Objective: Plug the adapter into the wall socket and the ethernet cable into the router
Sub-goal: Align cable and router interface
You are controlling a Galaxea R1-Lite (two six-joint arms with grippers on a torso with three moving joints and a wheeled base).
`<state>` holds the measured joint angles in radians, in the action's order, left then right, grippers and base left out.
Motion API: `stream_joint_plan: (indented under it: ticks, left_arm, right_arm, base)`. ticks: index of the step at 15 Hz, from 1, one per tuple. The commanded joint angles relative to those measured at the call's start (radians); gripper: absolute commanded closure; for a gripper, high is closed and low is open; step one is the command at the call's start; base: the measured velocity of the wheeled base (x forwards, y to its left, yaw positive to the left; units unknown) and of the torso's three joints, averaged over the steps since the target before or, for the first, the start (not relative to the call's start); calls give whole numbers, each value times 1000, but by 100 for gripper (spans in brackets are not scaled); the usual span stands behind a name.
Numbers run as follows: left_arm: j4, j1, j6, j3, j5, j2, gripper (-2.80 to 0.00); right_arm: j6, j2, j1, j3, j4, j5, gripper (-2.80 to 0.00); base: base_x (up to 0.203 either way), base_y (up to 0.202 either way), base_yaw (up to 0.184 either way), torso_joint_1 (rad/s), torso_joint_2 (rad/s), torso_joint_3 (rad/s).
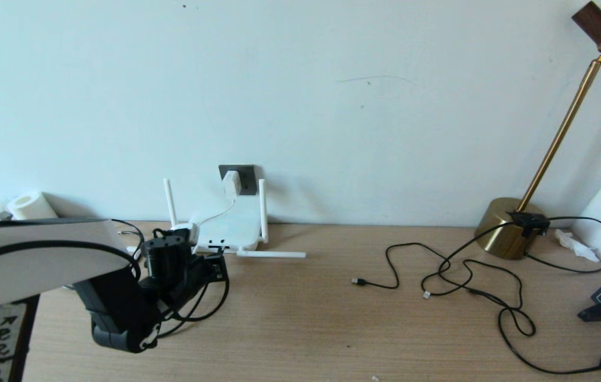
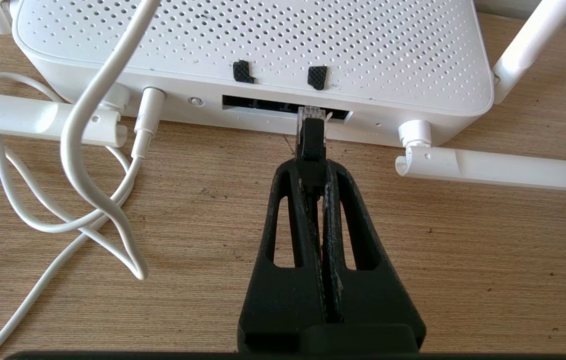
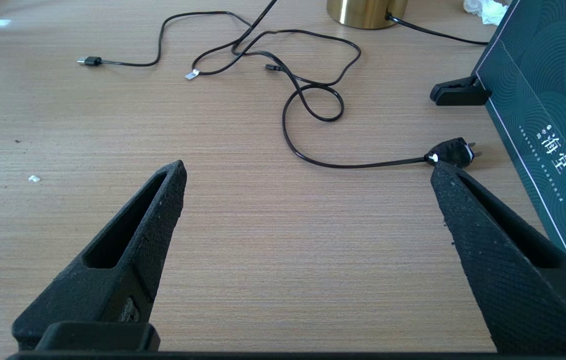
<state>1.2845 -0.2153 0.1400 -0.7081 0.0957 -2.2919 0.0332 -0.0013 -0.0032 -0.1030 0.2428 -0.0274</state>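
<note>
Two arms belonged to the rig, and only the left was at work. In the head view we saw the adapter (image 1: 231, 184) already seated in the wall socket (image 1: 243, 179), just above the router (image 1: 228, 229). The left gripper (image 1: 214, 267) reached low over the worktop (image 1: 332, 318) to the router's near edge, arm bent and wrist roughly level, with the ethernet cable (image 1: 210, 310) looping back beneath it.

From the left wrist view we saw the jaws nearly closed, pinching the cable's black boot, its clear connector (image 2: 309, 116) at the mouth of the router's dark port slot (image 2: 263, 106). Whether it had clicked home we could not tell. We judged the step needed a straight, level push along the port's line, keeping the clip square and the router from sliding back.

From the right wrist view we saw the right gripper (image 3: 307, 175), far from the router, hanging idle with jaws spread wide and empty above the bare worktop, near the black plug (image 3: 452, 152).
</note>
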Motion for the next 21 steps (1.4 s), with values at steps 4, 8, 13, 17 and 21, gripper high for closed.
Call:
stream_joint_plan:
  ticks: [4, 8, 13, 17, 21]
  left_arm:
    - [9, 1, 1, -1, 1, 3, 0]
    - [9, 1, 1, -4, 2, 5, 0]
    - [9, 1, 1, -8, 2, 2, 0]
    - [7, 2, 1, -11, 1, -4, 0]
    - [6, 5, 0, -19, 2, -6, 0]
  right_arm:
    - [1, 1, 0, 0, 3, -1, -280]
    - [-1, 1, 0, 0, 2, 0, -280]
    - [1, 1, 0, 0, 1, 0, -280]
    - [1, 1, 0, 0, 1, 0, -280]
    - [-1, 1, 0, -1, 2, 0, -280]
  base:
    - [0, 0, 0, 0, 0, 0]
    - [0, 0, 0, 0, 0, 0]
    - [0, 0, 0, 0, 0, 0]
    - [0, 0, 0, 0, 0, 0]
    - [0, 0, 0, 0, 0, 0]
